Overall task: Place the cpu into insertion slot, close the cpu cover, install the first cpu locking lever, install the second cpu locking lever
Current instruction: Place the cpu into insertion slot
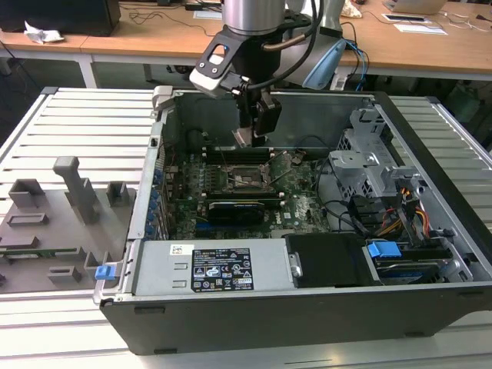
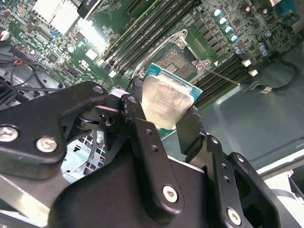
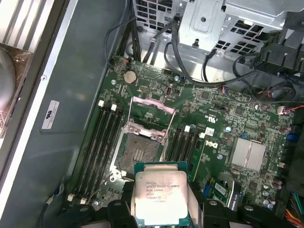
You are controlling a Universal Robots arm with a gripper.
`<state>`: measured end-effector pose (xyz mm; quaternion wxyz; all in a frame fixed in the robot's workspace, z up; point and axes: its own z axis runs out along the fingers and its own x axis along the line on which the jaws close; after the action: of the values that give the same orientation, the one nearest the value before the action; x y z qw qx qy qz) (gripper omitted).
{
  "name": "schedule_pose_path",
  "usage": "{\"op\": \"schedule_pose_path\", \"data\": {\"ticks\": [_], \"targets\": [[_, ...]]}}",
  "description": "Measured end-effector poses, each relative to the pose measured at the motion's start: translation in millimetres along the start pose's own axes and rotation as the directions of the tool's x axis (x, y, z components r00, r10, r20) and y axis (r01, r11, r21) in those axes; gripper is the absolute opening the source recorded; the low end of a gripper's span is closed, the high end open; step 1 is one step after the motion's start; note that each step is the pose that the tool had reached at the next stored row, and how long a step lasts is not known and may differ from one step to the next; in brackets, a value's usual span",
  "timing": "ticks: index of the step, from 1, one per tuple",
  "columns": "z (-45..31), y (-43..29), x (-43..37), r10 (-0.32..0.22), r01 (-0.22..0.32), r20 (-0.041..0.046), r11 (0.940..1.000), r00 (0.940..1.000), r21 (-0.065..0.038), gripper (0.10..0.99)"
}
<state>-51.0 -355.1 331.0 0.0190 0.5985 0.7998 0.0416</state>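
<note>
The gripper pinches the cpu by two opposite edges, one black finger on each side, its silver face towards both wrist cameras. In the exterior view the gripper hangs inside the open computer case, above the far part of the motherboard. The cpu is well apart from the insertion slot, which lies below it with its contact field exposed. The cpu cover stands tilted up at the slot's one end. Long memory slots flank the socket. On the exterior view's left, outside the case, lies a grey fixture tray.
</note>
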Motion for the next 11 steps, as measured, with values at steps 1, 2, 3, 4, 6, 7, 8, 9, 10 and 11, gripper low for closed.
{"op": "schedule_pose_path", "data": {"ticks": [1, 2, 3, 4, 6, 7, 8, 9, 10, 11], "targets": [[0.3, 0.0, 0.0, 0.004, -0.004, 0.0003, 1.0000, 1.0000, 0.000, 0.529], [0.6, 0.0, 0.0, 0.006, -0.006, 0.0005, 1.0000, 1.0000, 0.000, 0.529], [1.0, -0.1, 0.0, 0.011, -0.011, 0.0011, 0.9999, 0.9999, 0.000, 0.529], [1.2, -0.1, 0.0, 0.014, -0.014, 0.0013, 0.9999, 0.9999, 0.000, 0.529], [1.9, -0.2, 0.0, 0.022, -0.022, 0.0020, 0.9997, 0.9997, 0.000, 0.529], [2.0, -0.2, 0.0, 0.025, -0.025, 0.0023, 0.9997, 0.9997, 0.000, 0.529], [2.2, -0.2, 0.0, 0.028, -0.028, 0.0025, 0.9996, 0.9996, -0.001, 0.529], [2.5, -0.2, 0.0, 0.030, -0.030, 0.0026, 0.9996, 0.9995, -0.001, 0.529], [2.8, -0.2, 0.0, 0.032, -0.032, 0.0027, 0.9995, 0.9995, -0.001, 0.529], [3.2, -0.3, 0.0, 0.034, -0.034, 0.0031, 0.9994, 0.9994, -0.001, 0.529]]}}
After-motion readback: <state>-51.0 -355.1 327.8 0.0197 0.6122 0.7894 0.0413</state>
